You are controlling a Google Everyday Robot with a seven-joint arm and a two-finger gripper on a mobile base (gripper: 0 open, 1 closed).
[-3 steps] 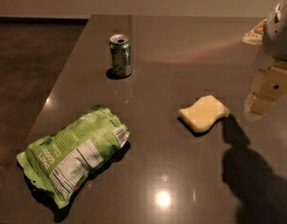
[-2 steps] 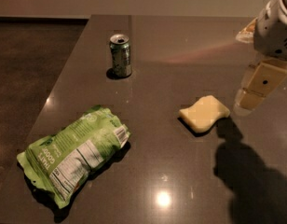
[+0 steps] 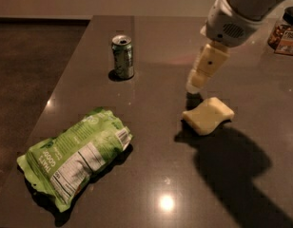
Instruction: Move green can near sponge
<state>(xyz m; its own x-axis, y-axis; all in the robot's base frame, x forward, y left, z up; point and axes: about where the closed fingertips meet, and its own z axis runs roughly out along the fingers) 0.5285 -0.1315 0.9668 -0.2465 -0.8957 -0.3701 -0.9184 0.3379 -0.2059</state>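
Observation:
The green can [image 3: 123, 56] stands upright near the far left of the dark table, silver top up. The pale yellow sponge [image 3: 208, 115] lies flat right of the table's middle. My gripper [image 3: 195, 83] hangs from the white arm at the upper right, just above and behind the sponge's left end, well to the right of the can. It holds nothing that I can see.
A large crinkled green snack bag [image 3: 75, 156] lies at the front left near the table's left edge [image 3: 56, 91]. A jar with a label [image 3: 285, 31] stands at the far right edge. My arm's shadow falls across the front right.
My arm and gripper have moved left, from the right edge of the view to just above the sponge. The can, sponge and bag have not moved.

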